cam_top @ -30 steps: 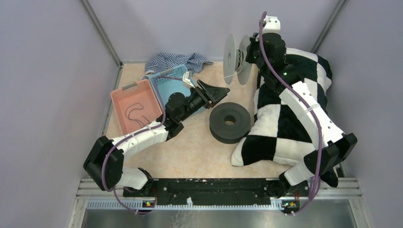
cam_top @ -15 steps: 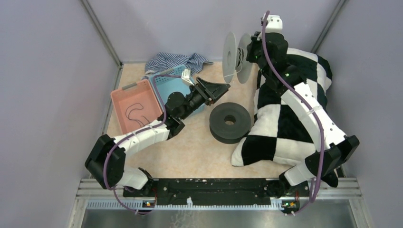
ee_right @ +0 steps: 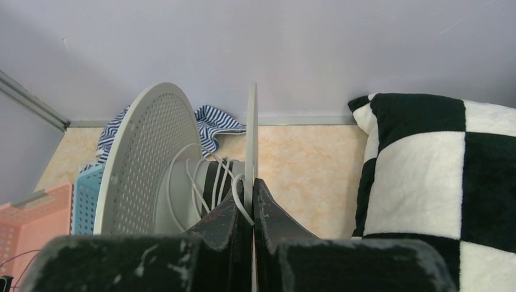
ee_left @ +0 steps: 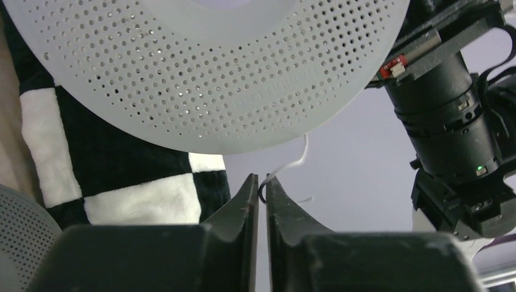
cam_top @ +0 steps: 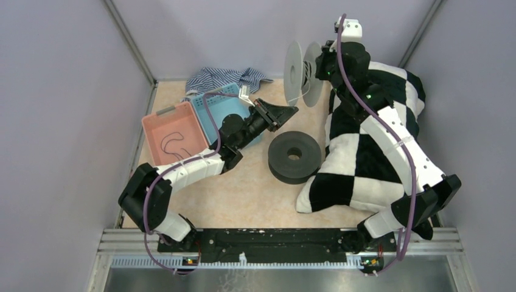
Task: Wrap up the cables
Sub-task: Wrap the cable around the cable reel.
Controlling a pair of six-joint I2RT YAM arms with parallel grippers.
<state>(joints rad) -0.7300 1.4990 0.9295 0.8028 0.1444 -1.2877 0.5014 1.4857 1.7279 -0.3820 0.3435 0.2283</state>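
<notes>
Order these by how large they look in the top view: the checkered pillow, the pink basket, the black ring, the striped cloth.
1. checkered pillow, clearly the largest.
2. pink basket and black ring: they look close, so I do not rank them.
3. striped cloth, smallest as seen, but partly hidden.

a robot lab test cell. plain grey walls [cam_top: 61, 91] box in a small beige tabletop [cam_top: 243, 194] from nine to three o'clock. a metal mounting rail [cam_top: 118, 242] spans six o'clock.
</notes>
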